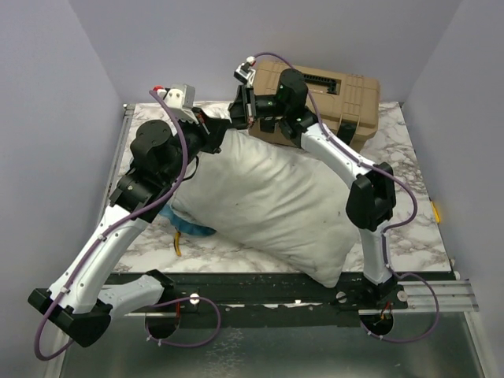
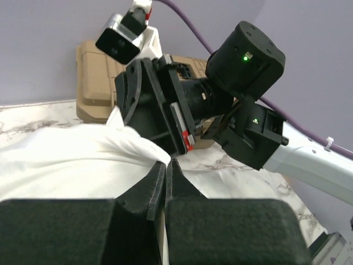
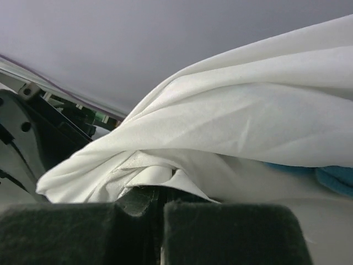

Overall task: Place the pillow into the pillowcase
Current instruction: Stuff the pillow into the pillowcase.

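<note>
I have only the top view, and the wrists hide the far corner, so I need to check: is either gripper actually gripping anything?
Observer: In the right wrist view, the right gripper is shut, with bunched white fabric pinched at its tips.
Operator: The left?
Observer: The left gripper is shut too. Fabric touches its tips, but I can't confirm a grip.
Operator: Anything blue there?
Observer: A blue strip lies under the fabric by the right gripper.

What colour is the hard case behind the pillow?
The hard case is tan, clearest in the top external view.
</note>
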Robot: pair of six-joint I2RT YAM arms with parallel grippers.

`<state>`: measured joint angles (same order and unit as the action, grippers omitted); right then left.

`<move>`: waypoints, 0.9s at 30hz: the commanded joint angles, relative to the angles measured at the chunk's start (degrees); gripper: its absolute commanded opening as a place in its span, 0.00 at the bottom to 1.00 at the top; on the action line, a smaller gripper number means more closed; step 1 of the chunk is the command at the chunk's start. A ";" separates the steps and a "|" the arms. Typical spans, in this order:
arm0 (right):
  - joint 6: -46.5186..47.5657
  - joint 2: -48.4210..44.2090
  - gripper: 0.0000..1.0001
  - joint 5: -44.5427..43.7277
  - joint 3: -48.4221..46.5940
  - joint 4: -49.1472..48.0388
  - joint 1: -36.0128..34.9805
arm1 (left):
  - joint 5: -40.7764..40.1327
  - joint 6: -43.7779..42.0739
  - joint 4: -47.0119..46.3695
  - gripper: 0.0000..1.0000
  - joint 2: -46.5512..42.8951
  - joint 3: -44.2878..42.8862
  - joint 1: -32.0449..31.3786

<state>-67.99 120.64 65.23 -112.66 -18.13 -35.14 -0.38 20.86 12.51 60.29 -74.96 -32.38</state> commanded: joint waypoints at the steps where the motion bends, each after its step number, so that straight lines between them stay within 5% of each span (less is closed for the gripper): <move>1: -4.63 -1.23 0.00 -9.15 -2.91 -4.20 2.42 | 7.92 3.08 -4.26 0.00 -2.68 0.93 -2.10; 8: -0.97 -2.93 0.00 -13.37 -3.87 -0.32 3.87 | 7.14 5.65 -3.94 0.00 -1.75 3.31 -2.35; 13: 7.14 -3.01 0.00 -17.49 -12.93 10.09 4.53 | 5.58 7.72 -4.38 0.00 2.82 3.22 -5.66; 22: 5.79 -11.32 0.00 -19.00 -4.68 -3.11 8.51 | 1.02 11.56 -6.47 0.00 2.96 7.81 -8.58; 27: 8.23 -12.63 0.00 -19.73 -6.53 -2.40 9.05 | 0.80 13.48 -6.73 0.00 3.00 10.05 -9.71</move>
<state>-60.55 113.10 54.83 -115.94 -10.79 -27.03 -3.60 30.65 1.32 63.33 -68.01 -39.31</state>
